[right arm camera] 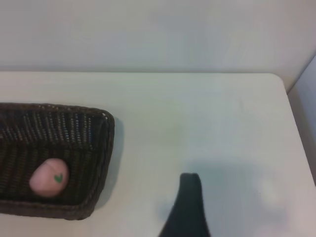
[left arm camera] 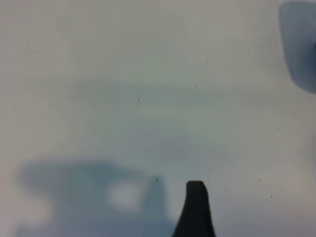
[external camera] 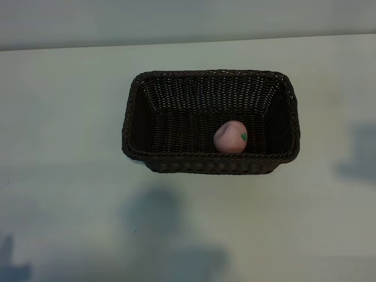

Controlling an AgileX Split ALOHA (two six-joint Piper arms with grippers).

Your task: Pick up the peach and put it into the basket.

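Dark fingertip [right arm camera: 189, 205] of the right gripper pokes into the right wrist view, hanging above the pale white surface [right arm camera: 207, 123] and touching nothing; the gripper stands wide open and empty. Just beyond it, to one side, sits the large rectangular dark-brown woven wicker basket [right arm camera: 101, 143] with sloped sides. Inside lies the small round pale-pink peach [right arm camera: 48, 177] with a tiny green leaf mark, resting on the basket floor near 1 long wall. Another dark fingertip [left arm camera: 195, 210] of the left gripper shows in the left wrist view over bare surface, also spread wide and holding nothing; that view shows neither basket nor peach. Only the exterior view shows the whole basket rim, yet neither gripper appears there, only soft shadows.
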